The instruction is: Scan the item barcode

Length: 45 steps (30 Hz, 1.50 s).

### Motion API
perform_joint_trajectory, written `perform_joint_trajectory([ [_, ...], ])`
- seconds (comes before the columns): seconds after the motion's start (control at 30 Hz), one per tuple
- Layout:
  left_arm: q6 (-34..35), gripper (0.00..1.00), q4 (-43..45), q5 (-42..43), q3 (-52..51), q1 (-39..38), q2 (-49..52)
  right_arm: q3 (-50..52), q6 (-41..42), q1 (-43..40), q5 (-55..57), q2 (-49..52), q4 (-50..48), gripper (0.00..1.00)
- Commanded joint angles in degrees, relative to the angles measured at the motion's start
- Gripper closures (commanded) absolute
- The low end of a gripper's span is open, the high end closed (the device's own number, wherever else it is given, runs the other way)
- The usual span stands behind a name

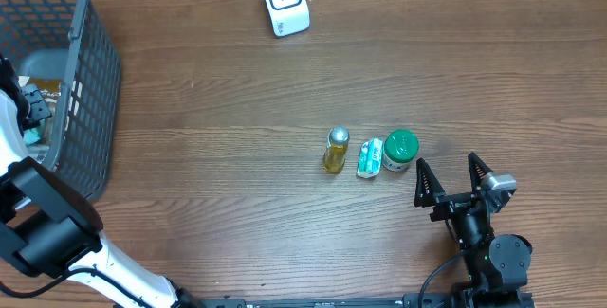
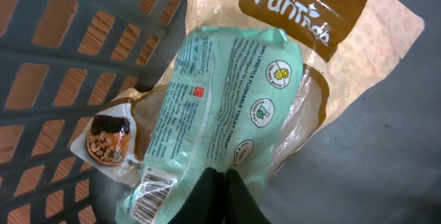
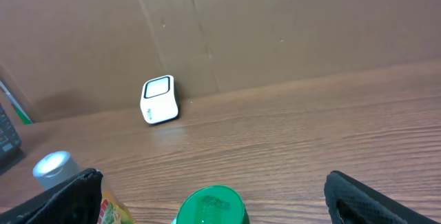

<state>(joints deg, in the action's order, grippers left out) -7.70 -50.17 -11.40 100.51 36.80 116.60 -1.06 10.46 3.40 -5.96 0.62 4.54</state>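
R gripper [image 1: 446, 161]: jaws wide apart, idle just beside the green-lid jar [image 1: 400, 147]. L gripper [image 2: 219, 195]: fingers together, still empty above the mint wipes pack [image 2: 220, 107], down in the basket [image 2: 62, 38]. The barcode [image 2: 155, 195] is at the pack's corner near the fingers, so don't cover it. The pack lies over a brown Pantry bag [image 2: 344, 65]. Lift straight up so the bag doesn't drag w/ it, clear the basket wall, then face the barcode to the scanner [image 1: 285, 3] at the far edge.

The basket [image 1: 95, 90] is cut off by the overhead view's left edge. The brown bag [image 2: 365, 45] is partly covered by the mint packet [image 2: 220, 107], whose small print cannot be read.
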Motion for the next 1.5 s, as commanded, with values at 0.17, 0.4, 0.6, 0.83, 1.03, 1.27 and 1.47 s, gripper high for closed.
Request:
perform_joint_trajectory([
  [0.17, -1.1, 0.94, 0.5, -1.1, -1.0, 0.4, -0.4, 0.6, 0.0, -0.3, 0.3, -0.5, -0.2, 0.00],
  [0.4, -1.1, 0.77, 0.8, -1.0, -1.0, 0.5, -0.1, 0.6, 0.0, -0.3, 0.3, -0.5, -0.3, 0.00],
  [0.6, -1.1, 0.22, 3.1, 0.9, -1.0, 0.6, 0.2, 0.6, 0.0, -0.3, 0.3, -0.5, -0.3, 0.00],
  [0.83, -4.7, 0.00, 5.5, 3.7, -1.0, 1.0, 0.3, 0.6, 0.0, -0.3, 0.3, -0.5, -0.2, 0.00],
  [1.03, -10.3, 0.00, 6.7, 6.5, -1.0, 1.4, 2.5, 0.6, 0.0, -0.3, 0.3, -0.5, -0.3, 0.00],
  [1.27, -11.6, 0.00, 7.9, 5.1, -1.0, 1.5, 7.9, 0.6, 0.0, -0.3, 0.3, -0.5, -0.2, 0.00],
  [1.47, -11.9, 0.00, 6.8, 5.0, -1.0, 1.5, 12.1, 0.6, 0.0, -0.3, 0.3, -0.5, -0.2, 0.00],
])
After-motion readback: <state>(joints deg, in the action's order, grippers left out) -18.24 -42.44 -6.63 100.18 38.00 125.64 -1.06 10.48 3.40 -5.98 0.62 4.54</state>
